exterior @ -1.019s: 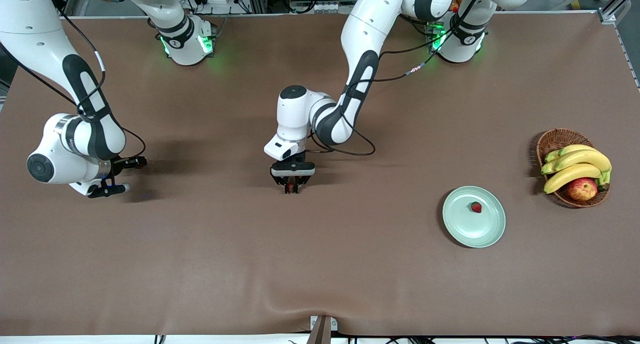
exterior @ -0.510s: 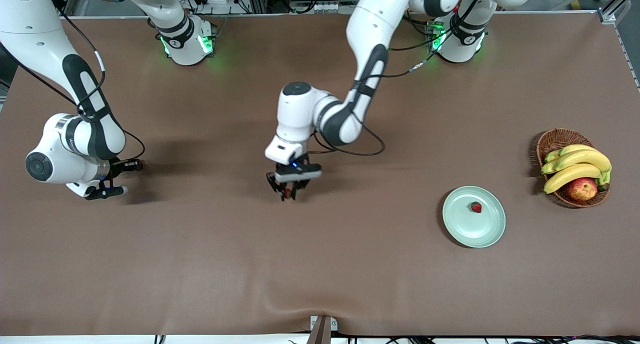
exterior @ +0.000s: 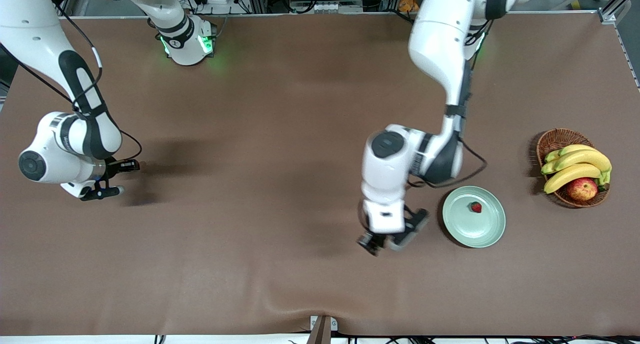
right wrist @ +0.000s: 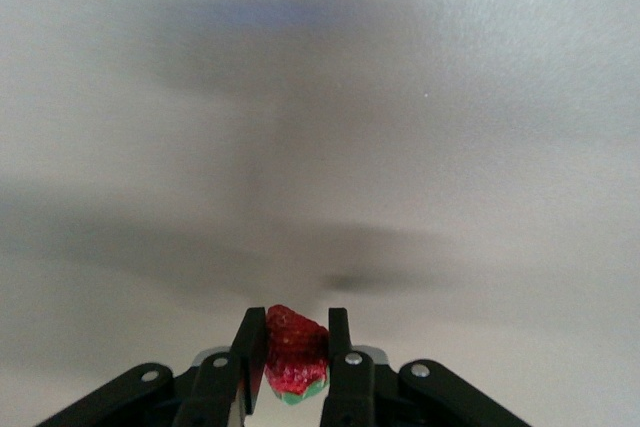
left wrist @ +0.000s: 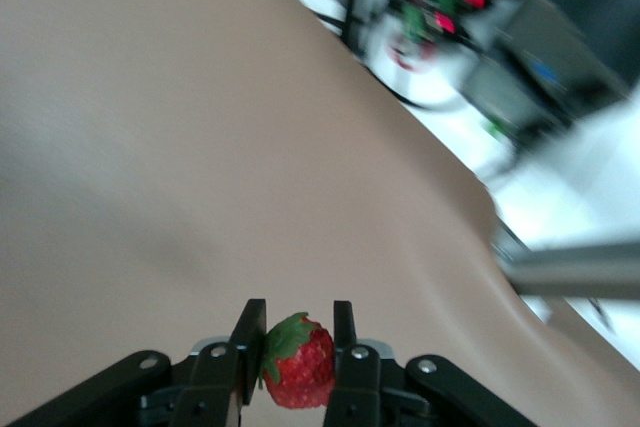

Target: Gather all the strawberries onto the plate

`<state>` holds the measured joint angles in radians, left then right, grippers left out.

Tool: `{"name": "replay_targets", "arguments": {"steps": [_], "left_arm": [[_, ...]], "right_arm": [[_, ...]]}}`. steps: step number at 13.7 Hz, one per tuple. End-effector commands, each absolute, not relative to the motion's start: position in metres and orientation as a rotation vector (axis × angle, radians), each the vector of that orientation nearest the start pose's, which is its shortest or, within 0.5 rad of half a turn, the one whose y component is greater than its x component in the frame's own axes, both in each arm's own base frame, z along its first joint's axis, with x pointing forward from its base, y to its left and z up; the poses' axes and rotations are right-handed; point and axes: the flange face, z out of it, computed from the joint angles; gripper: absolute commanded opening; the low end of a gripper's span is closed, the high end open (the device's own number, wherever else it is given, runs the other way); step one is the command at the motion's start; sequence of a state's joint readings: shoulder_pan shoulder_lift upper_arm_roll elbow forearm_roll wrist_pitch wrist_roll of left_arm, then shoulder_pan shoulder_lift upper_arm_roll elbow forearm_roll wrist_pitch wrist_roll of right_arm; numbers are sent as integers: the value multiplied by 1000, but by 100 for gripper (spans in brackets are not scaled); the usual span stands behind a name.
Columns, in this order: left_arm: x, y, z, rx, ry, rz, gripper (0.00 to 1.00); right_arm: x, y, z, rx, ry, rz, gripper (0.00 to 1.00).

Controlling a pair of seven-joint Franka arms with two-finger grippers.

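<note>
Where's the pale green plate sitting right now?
The plate sits on the table toward the left arm's end, beside the fruit basket and slightly nearer the front camera, holding one strawberry.

Brown table (exterior: 250, 264): plate (exterior: 482, 231), basket (exterior: 550, 143).

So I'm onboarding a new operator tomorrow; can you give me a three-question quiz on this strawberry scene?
1. True or false: the plate already holds one strawberry.
2. What does the left hand grip? A) apple B) a strawberry C) nothing
3. Fill in: the right hand, toward the right arm's end of the table, is shut on a ____.

Key: 1 true; 2 B; 3 strawberry. The apple sits with the bananas in the basket.
</note>
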<state>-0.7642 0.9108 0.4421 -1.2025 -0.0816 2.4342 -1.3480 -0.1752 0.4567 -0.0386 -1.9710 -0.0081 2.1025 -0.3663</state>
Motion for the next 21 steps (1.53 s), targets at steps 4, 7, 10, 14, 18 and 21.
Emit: {"name": "replay_targets", "arguments": {"steps": [4,7,10,14,18,21], "left_arm": [[724,-252,270,-2656,-1478,-405,0],[723,-215,269,-2592,-1500,-304,0],[711,-176,263,-2597,-1446,-213,0],[704,-117,243,-2579,-1453,-99,0],[696,-97,221,-2606,-1383,-56,0],[692,-87,215,-2646,-1285,-18,99]], "right_arm": [[598,28,313,-3113,-22,426,11],[602,137,323,-2996,208,367,11],[601,213,300,-2957,307,256,12],[593,308,247,-2956,386,142,15],[596,365,222,-2942,389,93,18],[591,378,210,-2937,367,59,21]]}}
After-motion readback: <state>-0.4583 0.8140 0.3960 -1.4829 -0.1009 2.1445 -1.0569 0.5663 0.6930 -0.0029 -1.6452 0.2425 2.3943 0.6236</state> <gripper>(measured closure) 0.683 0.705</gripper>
